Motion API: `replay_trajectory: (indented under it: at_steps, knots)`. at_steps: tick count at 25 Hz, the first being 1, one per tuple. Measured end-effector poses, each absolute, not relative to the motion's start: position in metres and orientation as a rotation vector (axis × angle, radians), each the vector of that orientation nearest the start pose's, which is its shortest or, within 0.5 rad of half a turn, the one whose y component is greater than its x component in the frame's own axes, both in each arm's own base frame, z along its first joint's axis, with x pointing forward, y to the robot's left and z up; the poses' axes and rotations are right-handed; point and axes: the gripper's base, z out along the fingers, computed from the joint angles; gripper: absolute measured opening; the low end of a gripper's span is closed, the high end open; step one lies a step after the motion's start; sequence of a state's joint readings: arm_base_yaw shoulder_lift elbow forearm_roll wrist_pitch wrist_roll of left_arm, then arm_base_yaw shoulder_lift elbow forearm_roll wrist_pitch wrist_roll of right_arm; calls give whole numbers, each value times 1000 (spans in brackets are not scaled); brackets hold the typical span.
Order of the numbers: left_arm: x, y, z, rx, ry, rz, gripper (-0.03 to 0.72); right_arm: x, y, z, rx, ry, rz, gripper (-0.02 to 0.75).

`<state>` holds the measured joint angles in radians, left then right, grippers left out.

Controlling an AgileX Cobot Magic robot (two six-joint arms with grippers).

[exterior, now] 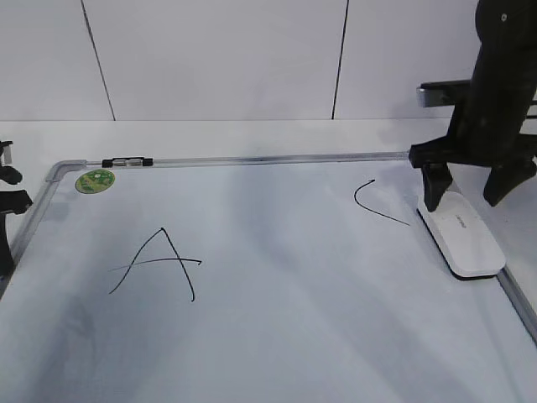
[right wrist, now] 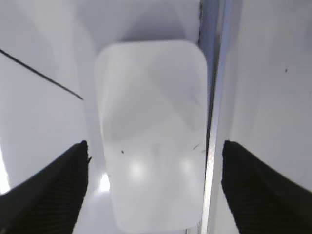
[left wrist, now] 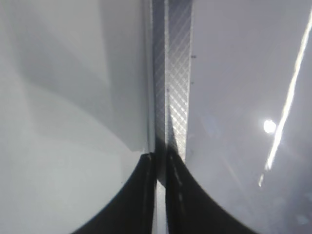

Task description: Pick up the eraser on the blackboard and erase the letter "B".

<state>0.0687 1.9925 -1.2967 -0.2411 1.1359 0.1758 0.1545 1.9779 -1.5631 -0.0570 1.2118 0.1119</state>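
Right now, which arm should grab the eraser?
Right. Its claw hangs open directly over the eraser at the blackboard's right edge. The left claw is shut at the far left frame.

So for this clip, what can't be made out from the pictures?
- Lettering on the eraser: too small in the exterior view, blurred in the right wrist view.
- Left tool: cut off at the exterior view's left edge.
- Right tool: whether it touches the eraser; its fingertips are partly hidden.
- No letter B shows on the blackboard.
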Motion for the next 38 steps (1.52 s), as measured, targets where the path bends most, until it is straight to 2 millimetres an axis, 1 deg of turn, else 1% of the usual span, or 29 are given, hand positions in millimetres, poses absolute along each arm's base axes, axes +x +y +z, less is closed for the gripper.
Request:
replay_trajectory:
  at_steps: [4, 8, 12, 18, 23, 28, 38]
  knots:
    - [355, 5, 152, -23, 3266, -376, 20, 399, 60, 234, -61, 3040, -8, 664]
    - [355, 5, 152, -23, 3266, -376, 20, 397, 66, 244, -27, 3025, 100, 635]
    - [355, 5, 152, -23, 3266, -376, 21, 390, 66, 266, -22, 2973, 130, 592]
    - [358, 5, 153, -19, 3261, -372, 27, 375, 64, 302, -25, 2885, 148, 582]
    - [369, 6, 164, -1, 3221, -366, 32, 365, 63, 321, -27, 2838, 157, 581]
    - [371, 7, 168, 17, 3220, -344, 35, 359, 62, 330, -28, 2818, 162, 581]
    - [371, 8, 168, 26, 3218, -324, 37, 359, 62, 331, -28, 2818, 165, 579]
